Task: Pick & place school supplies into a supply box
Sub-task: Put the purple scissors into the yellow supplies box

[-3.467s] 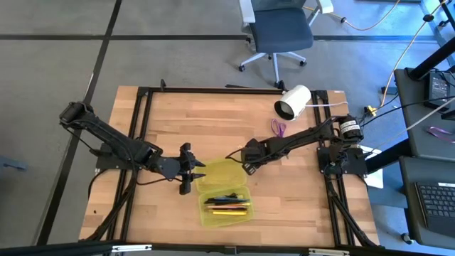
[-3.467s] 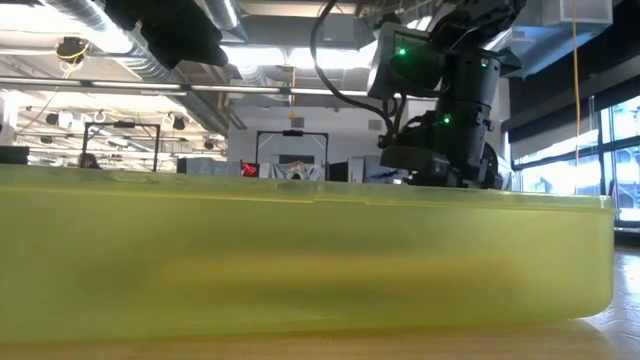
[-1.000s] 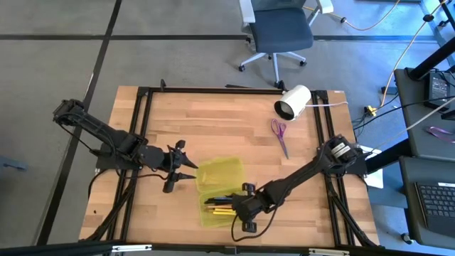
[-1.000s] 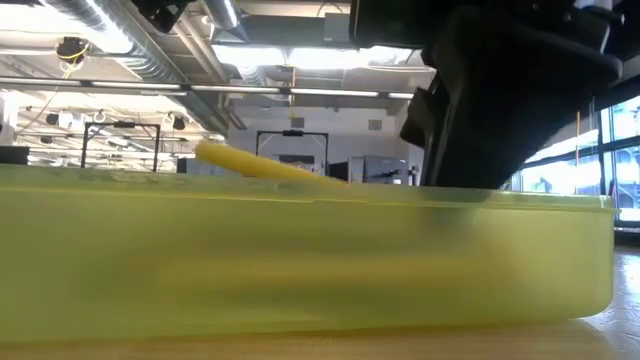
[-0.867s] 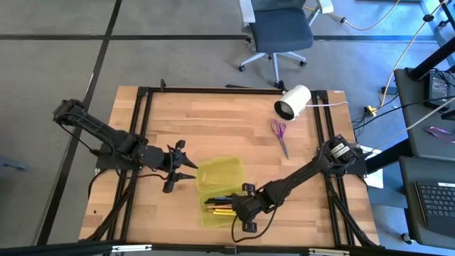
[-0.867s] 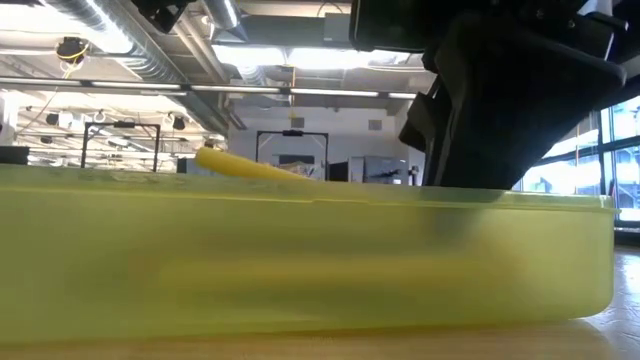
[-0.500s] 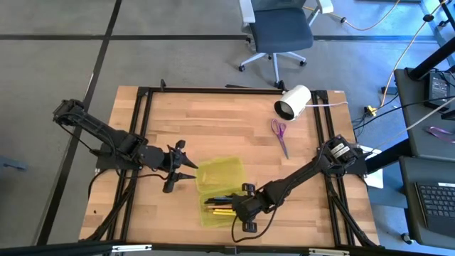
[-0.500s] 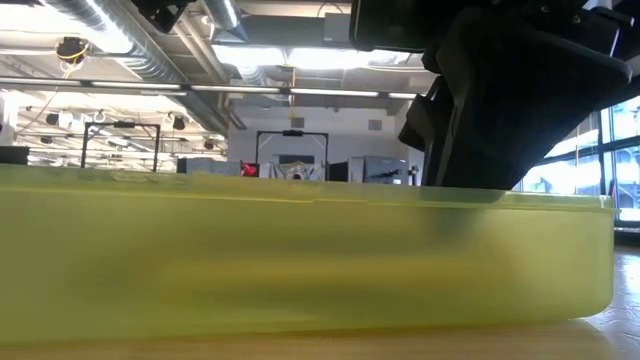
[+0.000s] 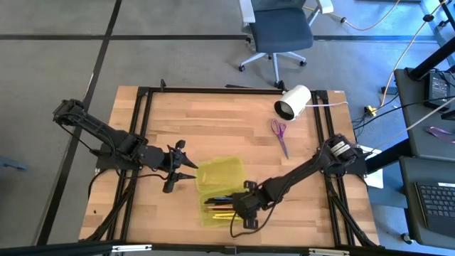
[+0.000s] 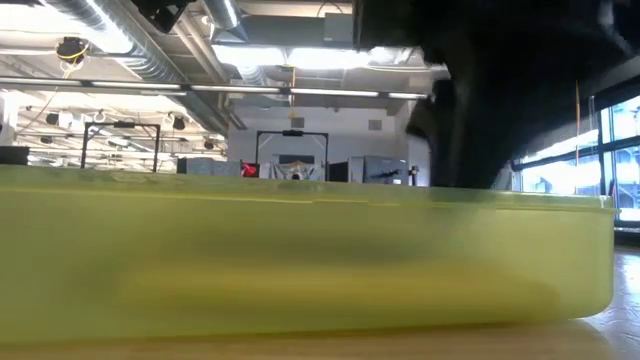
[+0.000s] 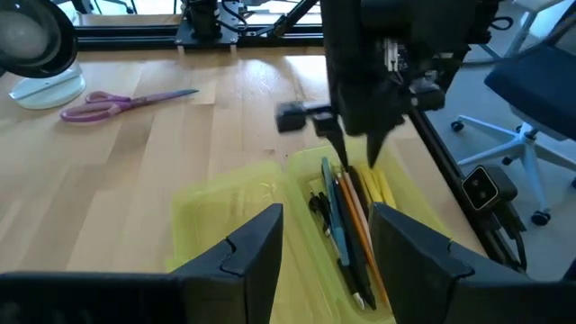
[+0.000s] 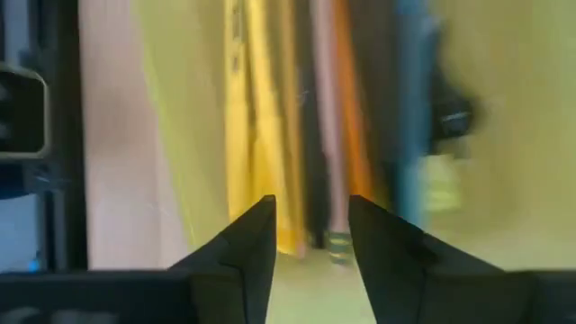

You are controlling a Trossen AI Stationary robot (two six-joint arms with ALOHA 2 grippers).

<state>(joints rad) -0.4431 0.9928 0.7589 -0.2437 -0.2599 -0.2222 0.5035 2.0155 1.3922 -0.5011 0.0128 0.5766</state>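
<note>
1. White cylinder (image 9: 293, 102) lying on its side at the table's (image 9: 213, 135) far right corner, well away from both sets of jaws.
2. Office chair (image 9: 279, 32) on the floor beyond the table.
3. Keyboard (image 9: 435, 206) far right.

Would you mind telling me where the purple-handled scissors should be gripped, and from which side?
Probably grip the scissors across the closed blades near the pivot, coming straight down from above. They lie flat on the bare table, clear of the white cylinder, and the blades are narrower than the handle loops.
</note>
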